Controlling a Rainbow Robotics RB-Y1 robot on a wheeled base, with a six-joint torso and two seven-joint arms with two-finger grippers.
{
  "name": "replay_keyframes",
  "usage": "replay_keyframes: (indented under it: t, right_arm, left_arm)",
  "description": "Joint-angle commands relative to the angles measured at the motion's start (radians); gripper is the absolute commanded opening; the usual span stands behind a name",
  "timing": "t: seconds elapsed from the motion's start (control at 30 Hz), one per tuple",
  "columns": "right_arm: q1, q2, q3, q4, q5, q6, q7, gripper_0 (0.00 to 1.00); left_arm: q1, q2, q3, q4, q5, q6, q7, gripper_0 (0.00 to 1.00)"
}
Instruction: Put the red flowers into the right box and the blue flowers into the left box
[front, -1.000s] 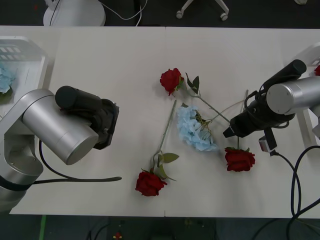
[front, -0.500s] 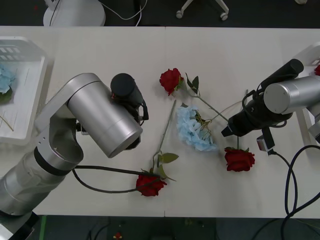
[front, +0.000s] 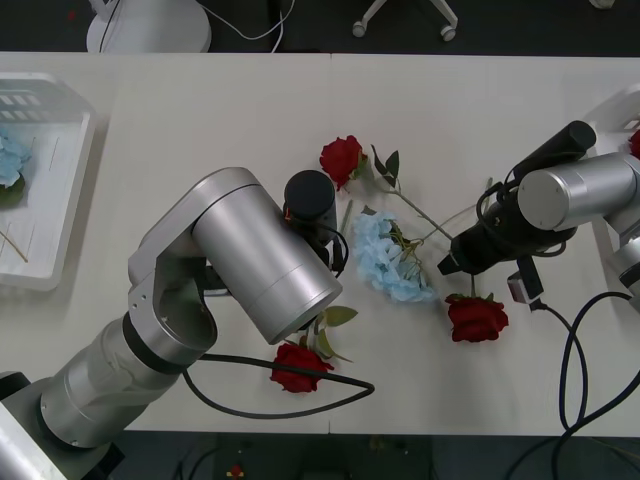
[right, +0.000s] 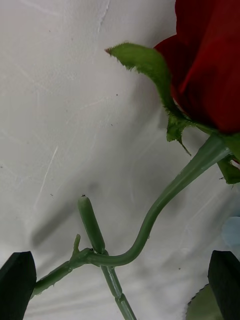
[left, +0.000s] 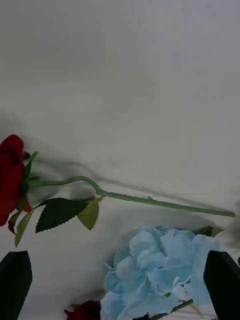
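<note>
On the white worktop (front: 200, 120), the sorting is partly done and several flowers are left loose. At the far left, the left box (front: 70, 200) already holds blue flowers (front: 10, 160) along its left edge. At the far right edge, a corner of the right box (front: 622, 105) is seen with a speck of red in it, too small to be identified with certainty. Three red flowers are left on the worktop: one far of centre (front: 342, 158), one near the front edge (front: 298, 366) partly behind the left arm, and one right of centre (front: 478, 318). A single blue flower cluster (front: 392, 262) lies in the middle between them. The left gripper (left: 120, 287) is held spread high above the worktop, left of this blue cluster. The right gripper (right: 120, 287) is also spread, with the curved green stem (right: 165, 200) of the right-hand rose lying between its fingers, not yet pinched. By this judgement, four flowers remain to be moved.
</note>
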Motion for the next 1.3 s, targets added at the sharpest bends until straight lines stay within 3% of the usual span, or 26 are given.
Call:
replay_keyframes:
  t: [0.03,0.1,0.17,0.3,0.4,0.5,0.8,1.07,1.3]
  right_arm:
    - [-0.020,0.028,-0.021,-0.009,0.020,-0.007,0.028,1.00]
    - [-0.018,0.030,-0.019,-0.008,0.024,-0.007,0.028,1.00]
    - [-0.015,0.033,-0.021,-0.008,0.029,-0.010,0.028,0.94]
    - [-0.012,0.033,-0.021,-0.008,0.034,-0.010,0.032,0.65]
    - [-0.009,0.035,-0.021,-0.008,0.035,-0.014,0.036,0.32]
    - [-0.008,0.036,-0.021,-0.008,0.038,-0.014,0.036,0.17]
    - [-0.003,0.036,-0.021,-0.008,0.040,-0.001,0.047,0.00]
    - [-0.005,-0.001,-0.021,-0.008,-0.022,0.060,0.148,0.00]
    - [-0.005,-0.093,-0.019,-0.068,-0.141,0.210,0.363,0.00]
  left_arm:
    - [0.020,-0.059,-0.028,0.068,-0.006,-0.026,0.036,1.00]
    - [0.022,-0.071,-0.034,0.117,-0.013,-0.060,0.045,1.00]
    - [0.022,-0.080,-0.042,0.159,-0.022,-0.095,0.053,1.00]
    - [0.022,-0.097,-0.045,0.217,-0.031,-0.158,0.073,1.00]
    - [0.022,-0.108,-0.052,0.243,-0.031,-0.180,0.090,1.00]
    - [0.027,-0.115,-0.055,0.251,-0.019,-0.190,0.107,1.00]
    - [0.076,-0.111,-0.060,0.252,-0.048,-0.209,0.127,1.00]
    - [0.108,-0.079,-0.060,0.252,-0.060,-0.226,0.124,1.00]
    - [0.129,-0.043,-0.058,0.252,-0.065,-0.244,0.122,1.00]
